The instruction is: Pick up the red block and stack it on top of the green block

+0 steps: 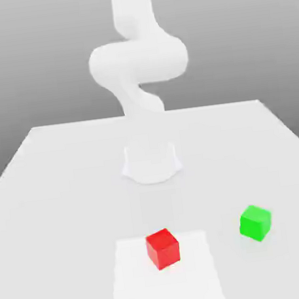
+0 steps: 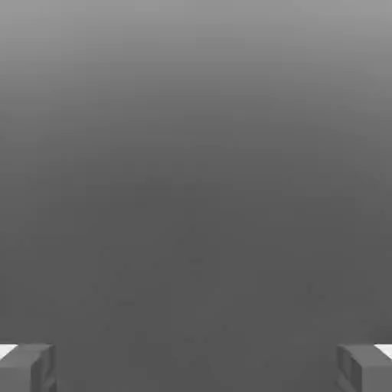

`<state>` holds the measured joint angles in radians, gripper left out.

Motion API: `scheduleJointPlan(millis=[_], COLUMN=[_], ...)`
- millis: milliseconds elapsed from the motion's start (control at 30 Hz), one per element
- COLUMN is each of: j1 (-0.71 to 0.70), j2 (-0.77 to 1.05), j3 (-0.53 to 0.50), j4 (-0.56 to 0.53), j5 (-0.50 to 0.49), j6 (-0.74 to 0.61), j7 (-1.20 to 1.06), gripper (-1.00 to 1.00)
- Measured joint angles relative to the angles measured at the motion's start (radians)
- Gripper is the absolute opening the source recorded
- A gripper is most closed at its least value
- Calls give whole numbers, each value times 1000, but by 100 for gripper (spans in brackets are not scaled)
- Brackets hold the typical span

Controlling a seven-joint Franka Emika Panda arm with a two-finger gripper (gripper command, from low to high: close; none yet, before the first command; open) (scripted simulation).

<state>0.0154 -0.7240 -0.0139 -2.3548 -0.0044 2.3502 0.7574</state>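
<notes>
Down in the lower middle of the exterior view sits the red block (image 1: 163, 248), resting on a slightly brighter, paler rectangular patch (image 1: 194, 278) of the counter (image 1: 63, 176). It stands near the far edge of that patch, turned a little so one vertical edge faces the camera. Toward the lower right of the frame, well apart from the red one and off the patch, the green block (image 1: 255, 223) rests on the plain counter surface, also turned at a slight angle. Both cubes lie flat, and nothing touches either of them.

Above them, in the upper middle of the frame, the white arm (image 1: 138, 61) curves up from its round base (image 1: 151, 162), which stands at the centre of the counter, behind the blocks.

From the hand view, the pincer (image 2: 196, 367) shows its two grey fingertips (image 2: 27, 367) in the lower corners of the frame, spread wide apart with nothing between them, against a smooth grey backdrop.
</notes>
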Motion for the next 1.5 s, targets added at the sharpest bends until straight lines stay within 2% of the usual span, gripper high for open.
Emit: scheduleJointPlan(millis=[600,833,867,1100,1367,1500], j1=[92,56,53,51,55,209], j2=[674,928,949,946,703,654], j3=[-89,-35,-31,-29,-31,52], j4=[-448,-436,-433,-434,-466,-461], j5=[-4,68,76,73,10,34], j6=[434,644,662,659,449,397], j7=[-389,-459,-465,-462,-406,-382], gripper=[0,0,-100,-100,-100,-100])
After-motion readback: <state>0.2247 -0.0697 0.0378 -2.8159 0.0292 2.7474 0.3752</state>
